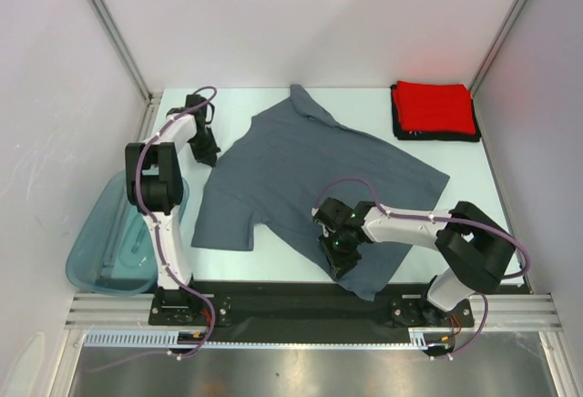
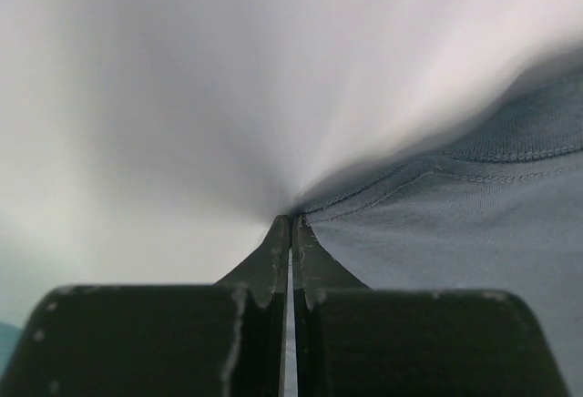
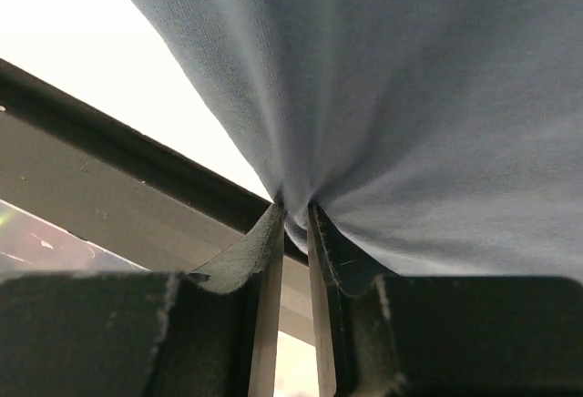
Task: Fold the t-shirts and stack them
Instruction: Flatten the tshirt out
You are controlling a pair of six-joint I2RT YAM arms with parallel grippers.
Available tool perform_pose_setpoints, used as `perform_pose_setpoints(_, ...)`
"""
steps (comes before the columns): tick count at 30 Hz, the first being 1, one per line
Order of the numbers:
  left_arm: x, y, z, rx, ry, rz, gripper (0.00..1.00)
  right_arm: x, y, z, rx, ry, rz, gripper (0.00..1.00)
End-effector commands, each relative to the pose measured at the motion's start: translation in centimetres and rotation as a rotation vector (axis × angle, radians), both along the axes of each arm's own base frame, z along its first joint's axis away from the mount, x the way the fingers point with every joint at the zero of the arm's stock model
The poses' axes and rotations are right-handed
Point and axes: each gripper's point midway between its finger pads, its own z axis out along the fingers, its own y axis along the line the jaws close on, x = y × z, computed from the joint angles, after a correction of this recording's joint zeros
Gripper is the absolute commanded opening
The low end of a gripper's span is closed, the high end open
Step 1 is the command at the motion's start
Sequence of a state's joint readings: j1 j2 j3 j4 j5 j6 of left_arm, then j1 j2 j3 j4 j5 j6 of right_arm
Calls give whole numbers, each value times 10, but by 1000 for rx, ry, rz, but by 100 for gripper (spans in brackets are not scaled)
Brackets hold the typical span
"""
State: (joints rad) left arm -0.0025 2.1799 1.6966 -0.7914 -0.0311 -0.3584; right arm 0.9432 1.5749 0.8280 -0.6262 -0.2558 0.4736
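Note:
The slate blue-grey t-shirt (image 1: 310, 174) lies spread open across the middle of the table. My left gripper (image 1: 208, 153) sits at its collar edge. In the left wrist view that gripper (image 2: 291, 219) is shut, with the shirt's stitched edge (image 2: 474, 224) meeting the fingertips. My right gripper (image 1: 337, 260) is at the shirt's near hem by the front edge. In the right wrist view it (image 3: 293, 208) pinches a bunch of the cloth (image 3: 410, 96). At the back right, the folded red t-shirt (image 1: 434, 106) rests on the folded black one (image 1: 397, 122).
A translucent teal tub (image 1: 114, 238) stands off the table's left side, beside the left arm. The black front rail (image 1: 273, 292) runs just below the right gripper and shows as the dark bar (image 3: 137, 151) in the right wrist view. White walls enclose the table.

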Motion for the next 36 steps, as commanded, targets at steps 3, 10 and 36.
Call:
perform_pose_setpoints(3, -29, 60, 12, 198, 45, 143, 0, -18, -12, -11, -46, 33, 17, 21)
perform_pose_setpoints(10, -24, 68, 38, 226, -10, 151, 4, -2, -2, 13, 28, -28, -4, 21)
perform_pose_setpoints(36, 175, -174, 114, -663, -644, 136, 59, 245, -209, 113, 251, -338, -1106, 53)
